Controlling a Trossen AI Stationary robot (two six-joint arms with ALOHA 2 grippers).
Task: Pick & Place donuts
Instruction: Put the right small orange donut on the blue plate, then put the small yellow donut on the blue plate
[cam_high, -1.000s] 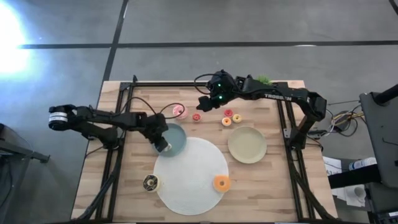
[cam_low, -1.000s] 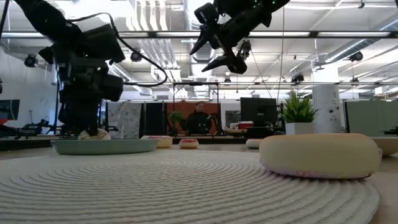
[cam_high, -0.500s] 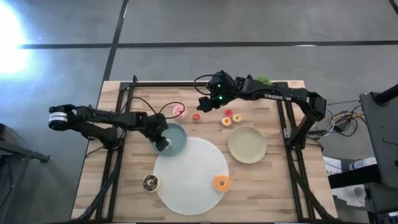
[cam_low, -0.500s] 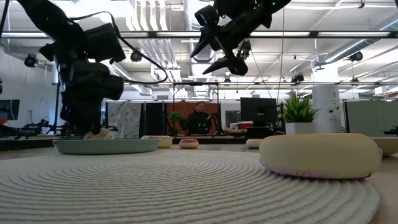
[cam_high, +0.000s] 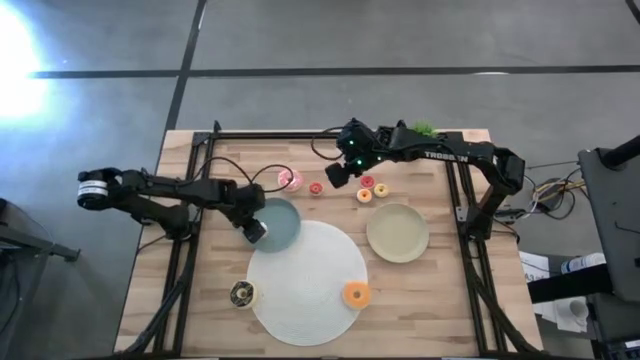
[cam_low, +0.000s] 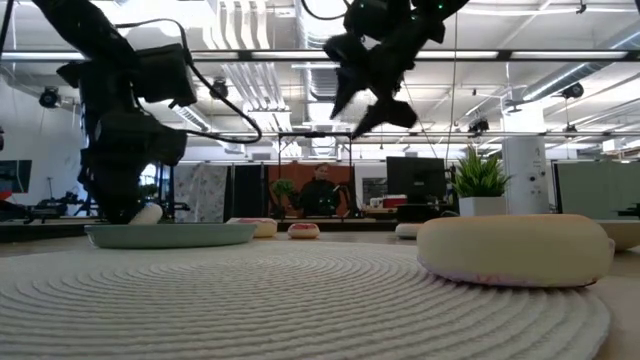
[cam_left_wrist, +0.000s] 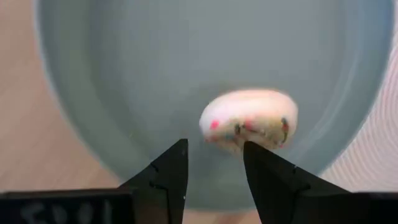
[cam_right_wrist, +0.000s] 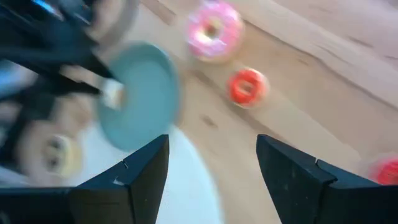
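A pale sprinkled donut lies on the teal plate, near the plate's left rim. My left gripper stands open just short of it, pointing steeply down; in the high view it is over that rim. My right gripper hangs open above the far middle of the table, over bare wood. Ahead of it lie the pink-frosted donut and a tiny red donut, both flat on the wood.
Tiny red, yellow and orange donuts lie beyond the beige plate. An orange donut sits on the white mat. A dark brown one lies at the mat's left edge. Black frame rails run along both table sides.
My left gripper has opened beside the pale donut, which already lay on the teal plate, and it has tipped back a little toward the left. My right gripper has tipped further downward in place and stays open.
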